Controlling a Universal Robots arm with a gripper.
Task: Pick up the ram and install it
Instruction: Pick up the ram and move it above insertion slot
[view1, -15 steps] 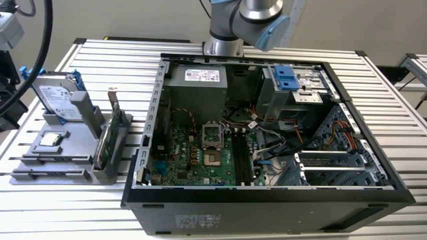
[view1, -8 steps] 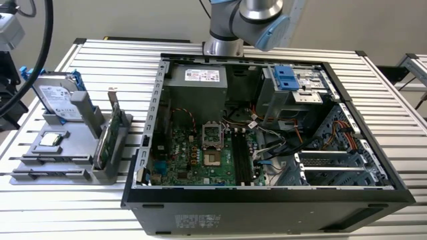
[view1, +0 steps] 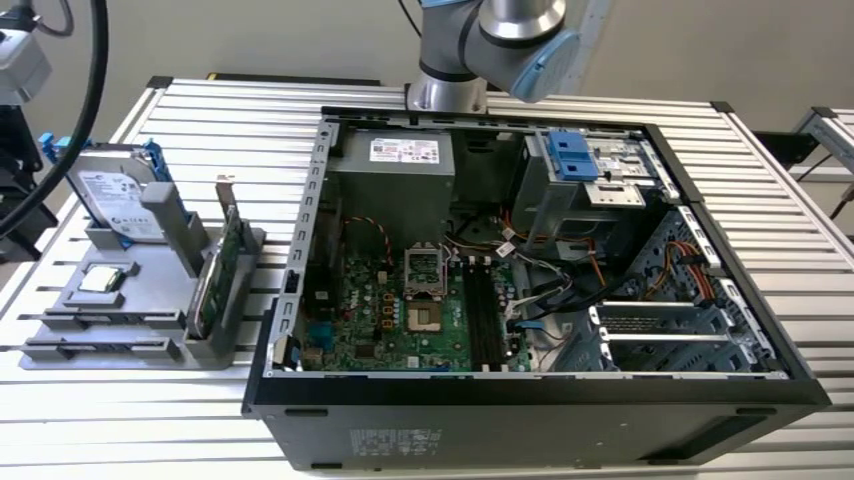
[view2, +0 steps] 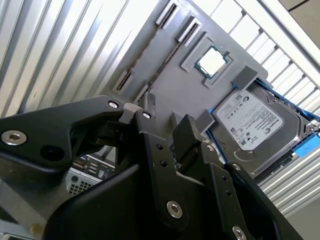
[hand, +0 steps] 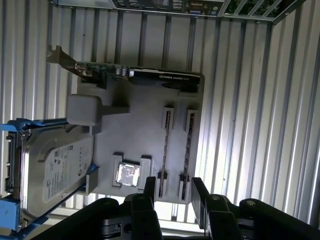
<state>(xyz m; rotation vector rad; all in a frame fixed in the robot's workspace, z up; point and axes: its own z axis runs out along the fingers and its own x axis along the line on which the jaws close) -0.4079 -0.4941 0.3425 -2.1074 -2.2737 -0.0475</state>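
Observation:
Two thin dark ram sticks stand on edge in a grey holder (hand: 145, 135), side by side: one ram stick (hand: 166, 150) and a second (hand: 188, 150). In the second wrist view they appear as narrow dark lines (view2: 150, 50) across the holder (view2: 185, 85). My gripper (hand: 174, 197) hovers high above the holder, open, with nothing between its black fingers (hand: 150, 192); the near ends of both sticks lie under the gap. In the second wrist view the gripper (view2: 165, 131) covers part of the holder. The motherboard's black slots (view1: 483, 320) lie inside the open computer case (view1: 694, 300).
The holder (view1: 147, 290) sits on the slatted table to the case's left in the exterior view. It also carries a silver hard drive with blue rails (hand: 55, 165), a green card with a metal bracket (hand: 135, 75) and a square processor (hand: 127, 175). The arm (view1: 494, 40) rises behind the case.

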